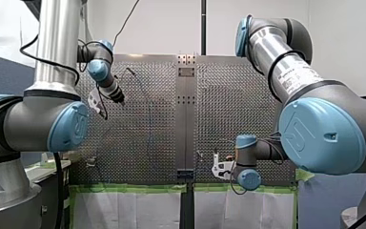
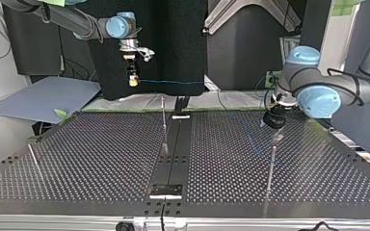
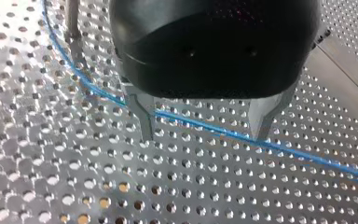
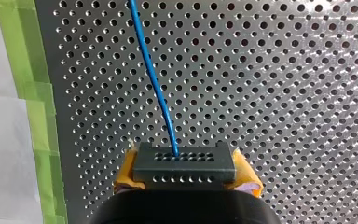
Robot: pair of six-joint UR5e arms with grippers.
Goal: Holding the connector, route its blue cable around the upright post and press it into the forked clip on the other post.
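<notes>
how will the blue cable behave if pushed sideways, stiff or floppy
Likely floppy: the blue cable is thin and curves smoothly away from the connector. Probably light, so a sideways push should shift it easily. It may slide off my left gripper, whose open fingers aren't clamping it.

Our arms are silver tubes with dark grey joints and pale blue caps (image 1: 321,136). A white label (image 1: 295,81) marks our right arm (image 1: 276,57); black cables (image 1: 28,50) trail our left arm (image 1: 55,52). Yellow pads (image 4: 249,181) line our right gripper (image 4: 184,171); our left gripper (image 3: 204,135) is black, metal-fingered.
</notes>
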